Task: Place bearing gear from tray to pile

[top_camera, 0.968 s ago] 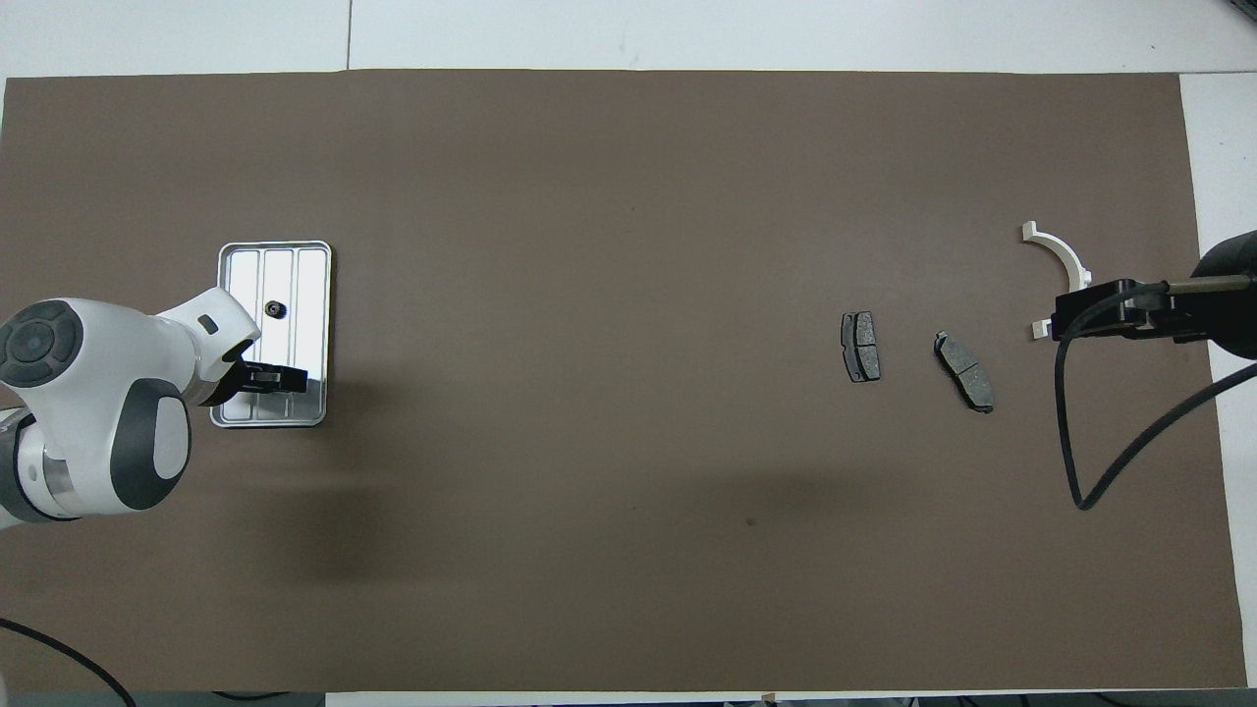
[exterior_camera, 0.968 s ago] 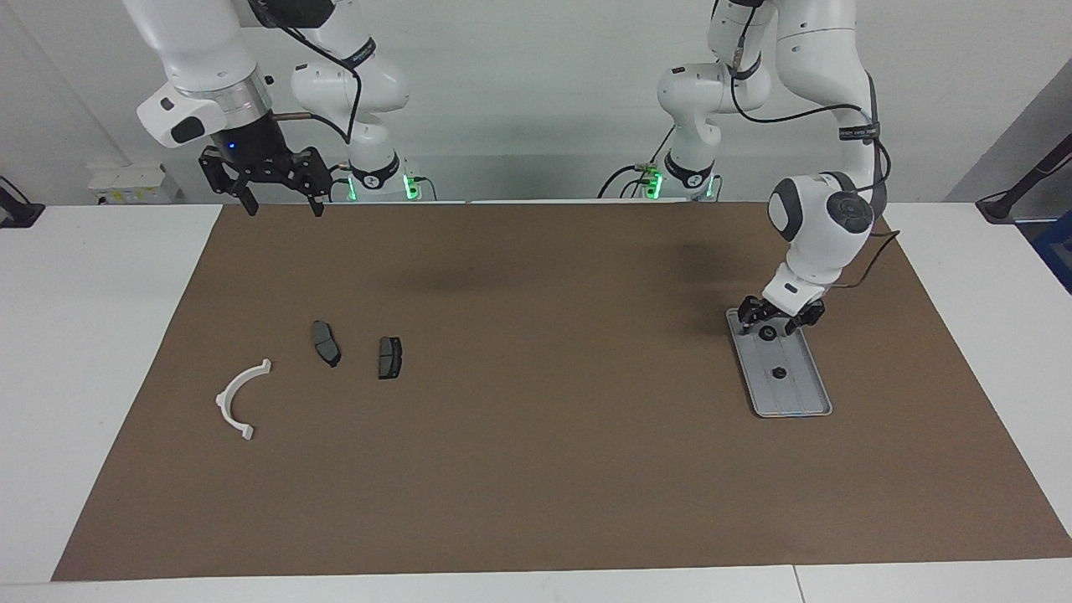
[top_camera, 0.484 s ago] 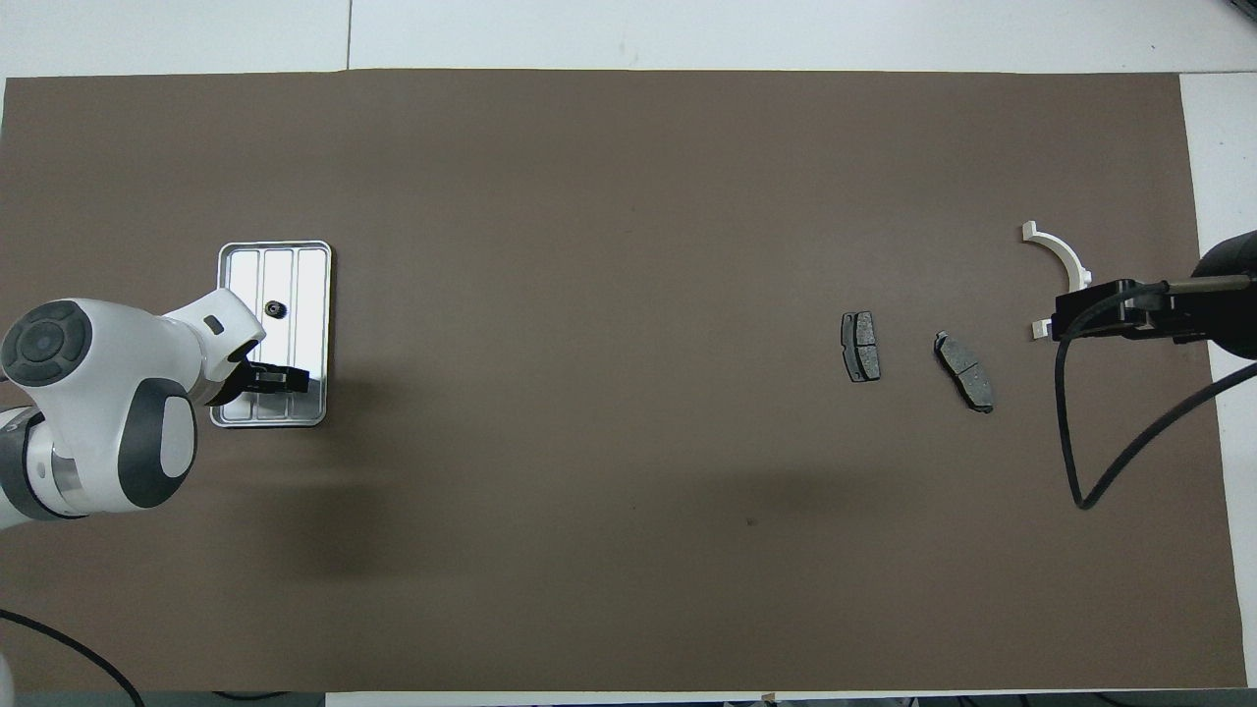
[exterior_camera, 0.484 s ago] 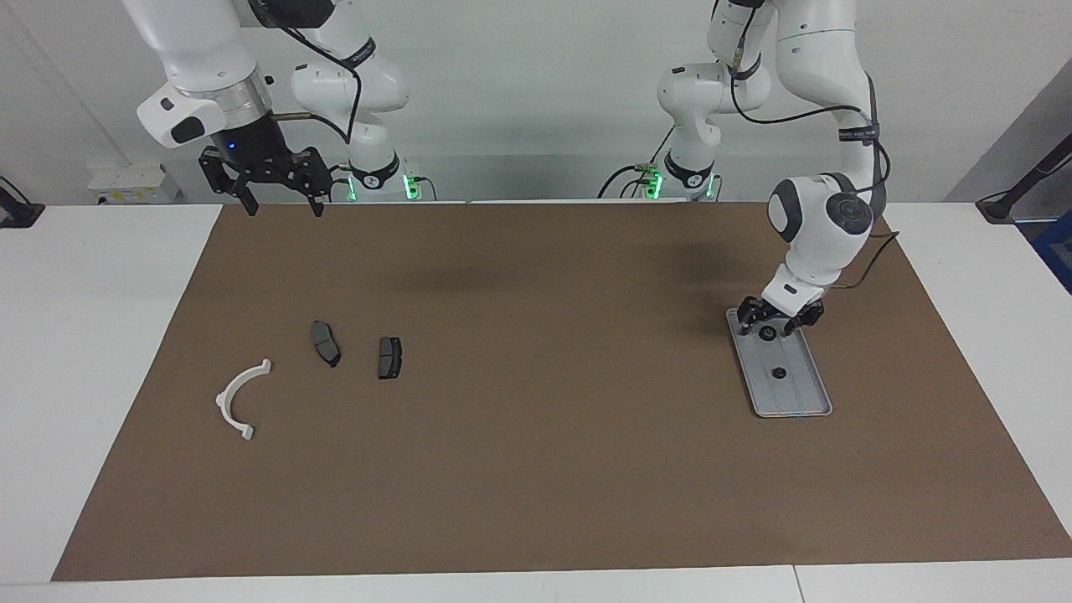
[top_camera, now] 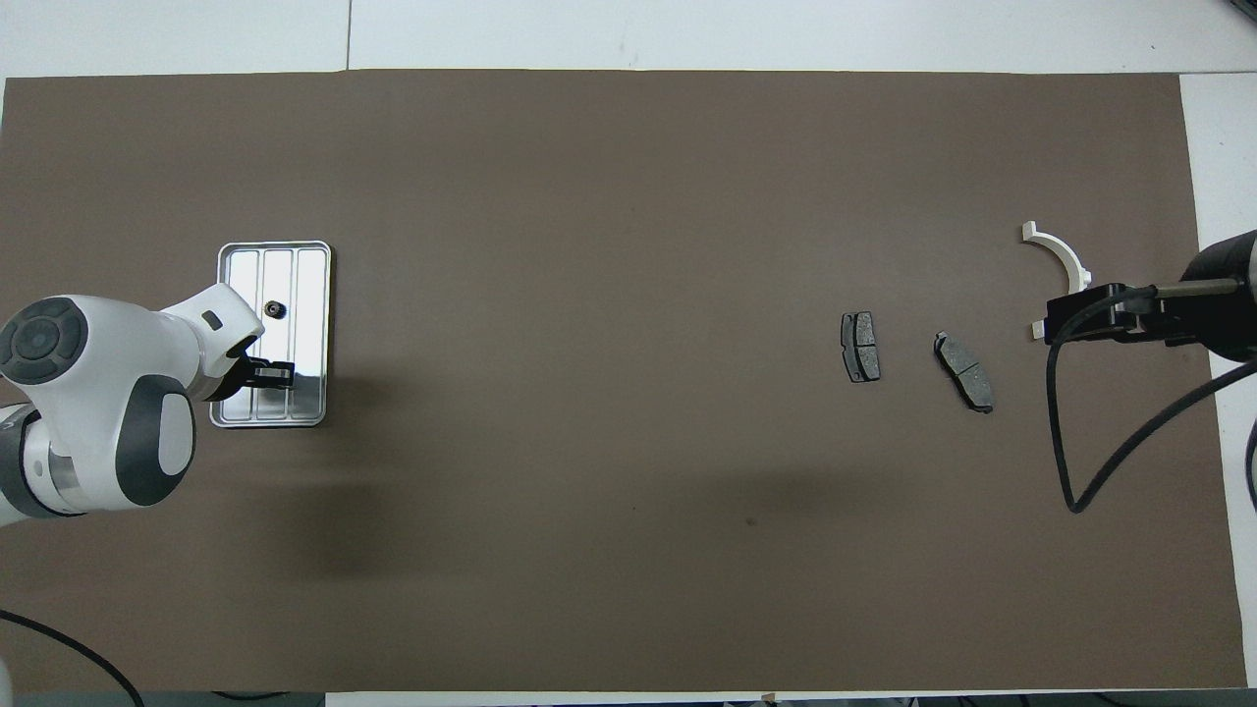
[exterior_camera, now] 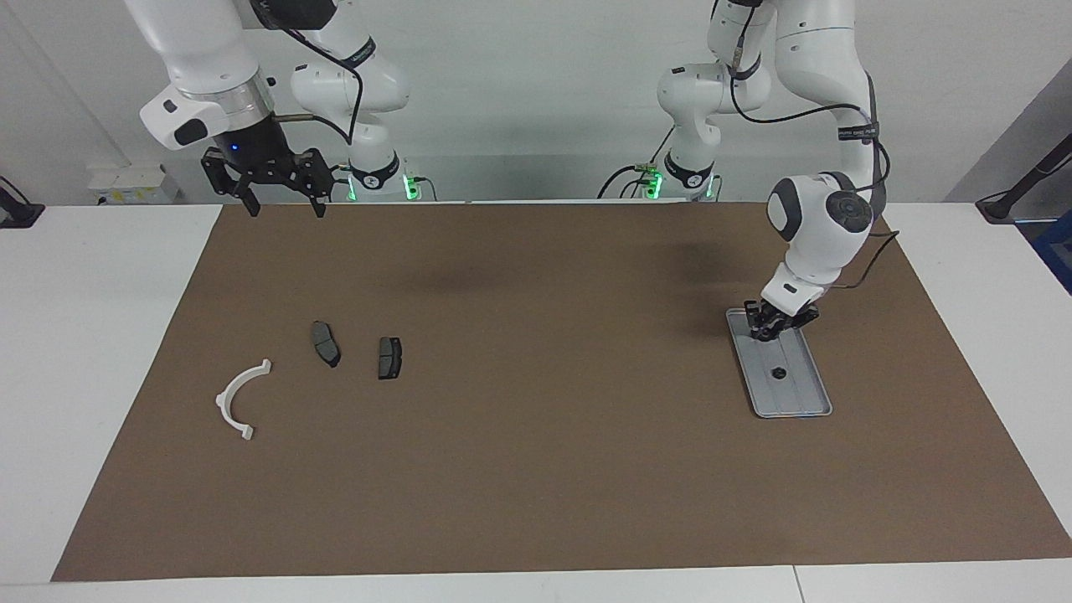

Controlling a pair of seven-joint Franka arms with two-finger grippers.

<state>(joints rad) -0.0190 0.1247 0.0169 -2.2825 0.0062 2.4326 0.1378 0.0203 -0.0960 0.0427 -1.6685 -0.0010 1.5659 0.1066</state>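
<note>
The silver tray lies on the mat toward the left arm's end, also in the overhead view. My left gripper is down in the tray's end nearer the robots, fingers closed on a small black bearing gear that they hide. It is hidden from above too. A second black gear sits mid-tray. The pile lies toward the right arm's end: a white half-ring bracket and two dark brake pads. My right gripper waits open, high over the mat's edge by the robots.
A brown mat covers most of the white table. In the overhead view the right arm's black cable hangs over the mat beside the bracket and pads.
My left gripper's fingers, open around the gear at the tray's near end, have closed on it. The right arm has barely shifted.
</note>
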